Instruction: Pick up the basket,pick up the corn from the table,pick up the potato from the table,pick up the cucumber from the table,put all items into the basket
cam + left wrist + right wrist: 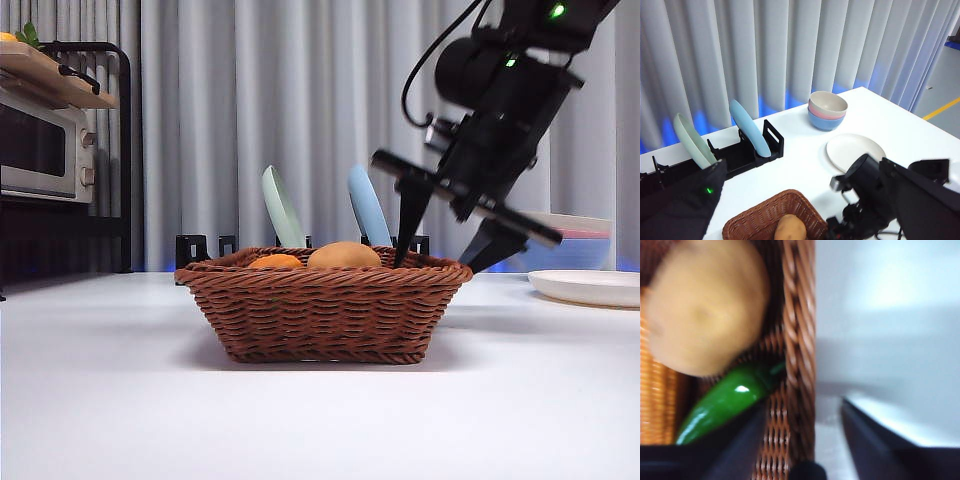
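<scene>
- basket sits on the white table, with the potato and corn poking above its rim
- cucumber lies inside, tucked beside the potato against the basket wall
- right gripper hangs over the basket's edge, jaws spread wide and empty, one inside the rim, one outside
- left gripper: can't tell

A brown wicker basket sits on the white table, with the potato and the orange corn showing above its rim. The pincer straddles the basket's right rim, jaws spread, one tip inside, one outside.
</scene>
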### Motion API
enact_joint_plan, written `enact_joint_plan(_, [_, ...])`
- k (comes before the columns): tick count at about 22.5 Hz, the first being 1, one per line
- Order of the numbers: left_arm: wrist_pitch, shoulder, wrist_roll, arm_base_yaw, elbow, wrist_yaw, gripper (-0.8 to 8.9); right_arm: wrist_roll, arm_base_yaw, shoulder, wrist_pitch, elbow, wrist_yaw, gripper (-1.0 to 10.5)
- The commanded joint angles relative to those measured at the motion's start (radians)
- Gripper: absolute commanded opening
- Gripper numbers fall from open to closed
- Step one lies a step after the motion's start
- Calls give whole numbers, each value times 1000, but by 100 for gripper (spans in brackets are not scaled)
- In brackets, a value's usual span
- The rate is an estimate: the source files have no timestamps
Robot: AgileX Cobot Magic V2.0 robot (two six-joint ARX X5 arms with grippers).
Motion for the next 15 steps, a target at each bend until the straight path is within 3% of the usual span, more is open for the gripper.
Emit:
enact_joint_plan(1, [-27, 0, 47, 3, -2, -56, 588, -56, -16, -93, 7, -4, 6, 594])
enact_joint_plan(2, [-49, 0, 58, 3, -2, -124, 496, -80, -25, -136, 7, -4, 5, 594])
enact_joint_plan(4, [-100, 0, 120, 21, -2, -275, 215, -150, -36, -243, -8, -4, 7, 562])
enact_joint_plan(5, [-121, 0, 173, 39, -2, -324, 10, -194, -37, -304, -19, -4, 6, 448])
enact_joint_plan(8, [-186, 0, 216, 90, -2, -322, -8, -375, -37, -470, -64, -4, 7, 2])
enact_joint_plan(11, [-271, -16, 216, 112, -23, -275, -8, -466, -37, -582, -116, -4, 8, -12])
enact_joint_plan(15, [-173, -128, 215, 106, -179, -267, -8, -522, -36, -676, -149, -15, 64, -12])
